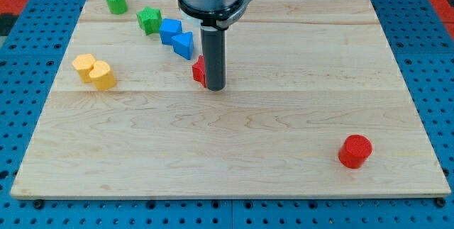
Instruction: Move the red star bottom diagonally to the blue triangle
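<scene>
The red star [198,71] lies near the board's upper middle, mostly hidden behind my rod. My tip [215,88] rests on the board at the star's right side, touching or nearly touching it. The blue triangle [184,45] lies just up and to the left of the star, a small gap between them. A blue block of unclear shape [169,30] sits against the triangle's upper left.
A green star [149,20] and a green cylinder [116,2] lie at the upper left. Two yellow blocks [94,71] sit together at the left. A red cylinder [355,151] stands at the lower right. The wooden board [234,151] ends in blue pegboard.
</scene>
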